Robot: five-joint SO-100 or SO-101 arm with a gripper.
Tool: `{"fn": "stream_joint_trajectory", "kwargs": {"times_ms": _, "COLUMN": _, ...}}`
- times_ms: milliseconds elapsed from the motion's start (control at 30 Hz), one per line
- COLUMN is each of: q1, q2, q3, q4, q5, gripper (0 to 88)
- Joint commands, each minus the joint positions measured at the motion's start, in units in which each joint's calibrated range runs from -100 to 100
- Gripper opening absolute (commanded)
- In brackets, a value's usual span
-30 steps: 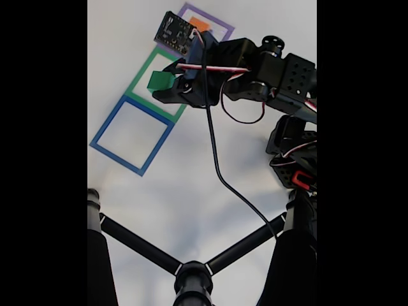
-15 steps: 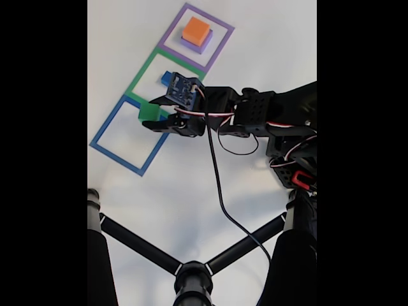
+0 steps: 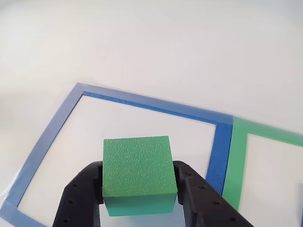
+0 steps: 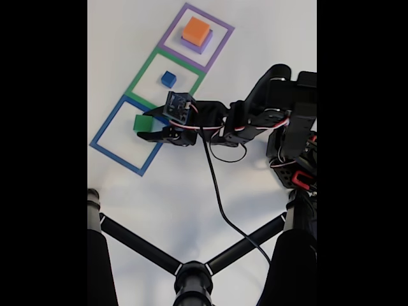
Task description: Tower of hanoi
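Foam by its pebbled matte look, the green block [image 3: 137, 172] pinched at opposite side faces in my gripper [image 3: 138, 189] over the blue tape square [image 3: 142, 101] should handle light, grippy, slightly squashy.

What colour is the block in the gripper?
Green; the green block sits between the gripper fingers, clearest in the other view.

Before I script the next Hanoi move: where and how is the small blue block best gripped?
Probably from straight above, the tool closing on two opposite flat sides of the blue block. It sits alone on the table inside the green tape outline, with open space on every side. The tool currently holds the green block.
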Motion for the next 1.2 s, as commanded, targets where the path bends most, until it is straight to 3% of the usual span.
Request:
{"fn": "stream_joint_trajectory", "kwargs": {"times_ms": 0, "q1": -1.29, "q2": 3.2, "q3": -5.03, "q4": -2.92, "q5": 0.59, "gripper": 6.7}}
{"fn": "stream_joint_trajectory", "kwargs": {"times_ms": 333, "q1": -2.89, "q2": 11.61, "q3": -9.39, "q4": -7.3, "q5": 0.59, "gripper": 8.1}}
{"fn": "stream_joint_trajectory", "kwargs": {"times_ms": 567, "q1": -2.21, "q2": 13.38, "q3": -9.48, "q4": -8.67, "q5": 0.59, "gripper": 25.5}}
{"fn": "stream_joint_trajectory", "kwargs": {"times_ms": 867, "q1": -1.98, "q2": 7.29, "q3": -7.85, "q4": -6.73, "q5": 0.59, "gripper": 26.4}}
{"fn": "stream_joint_trajectory", "kwargs": {"times_ms": 1033, "q1": -0.38, "q2": -9.3, "q3": -6.94, "q4": 9.3, "q5": 0.59, "gripper": 22.9}}
{"fn": "stream_joint_trajectory", "kwargs": {"times_ms": 1167, "q1": 2.37, "q2": -28.05, "q3": -9.39, "q4": 34.96, "q5": 0.59, "gripper": 15.2}}
